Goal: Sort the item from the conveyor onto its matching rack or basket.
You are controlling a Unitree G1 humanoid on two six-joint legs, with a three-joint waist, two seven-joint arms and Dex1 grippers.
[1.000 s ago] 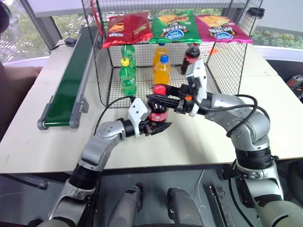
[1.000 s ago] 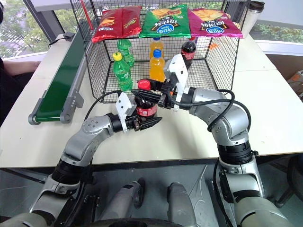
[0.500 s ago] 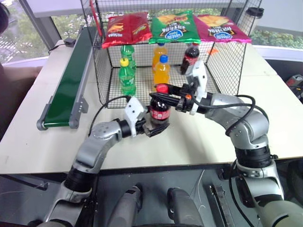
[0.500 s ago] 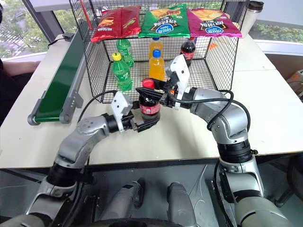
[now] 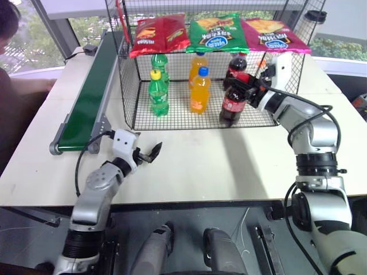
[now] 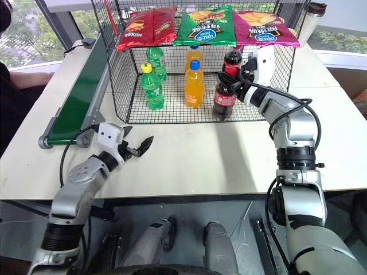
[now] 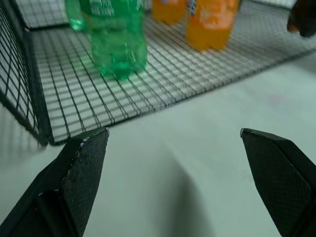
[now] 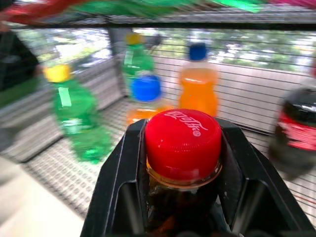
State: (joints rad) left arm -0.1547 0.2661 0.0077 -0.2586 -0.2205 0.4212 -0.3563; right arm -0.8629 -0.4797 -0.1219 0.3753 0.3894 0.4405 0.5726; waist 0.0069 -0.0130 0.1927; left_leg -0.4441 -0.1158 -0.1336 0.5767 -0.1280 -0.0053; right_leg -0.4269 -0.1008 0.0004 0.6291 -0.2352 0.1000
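Note:
The cola bottle [image 5: 231, 103] has dark drink, a red cap [image 8: 182, 138] and a red label. It stands upright with its base at the front right edge of the black wire cage's grid floor [image 5: 172, 114]. My right gripper [image 5: 237, 81] is shut on its neck just below the cap. I cannot tell whether the base rests on the grid. My left gripper [image 5: 150, 154] is open and empty, low over the white table in front of the cage's left part. The green conveyor [image 5: 86, 97] runs along the left side with nothing on it.
Inside the cage stand two green bottles [image 5: 158, 93], two orange bottles [image 5: 199, 90] and another cola bottle [image 5: 235, 62] at the back right. Three snack bags [image 5: 217, 32] lie on its flat top. A person [image 5: 11, 23] is at the far left.
My left gripper opened, let go of the cola bottle and drew back to the left and down. My right gripper carried the bottle right and forward to the cage's front edge.

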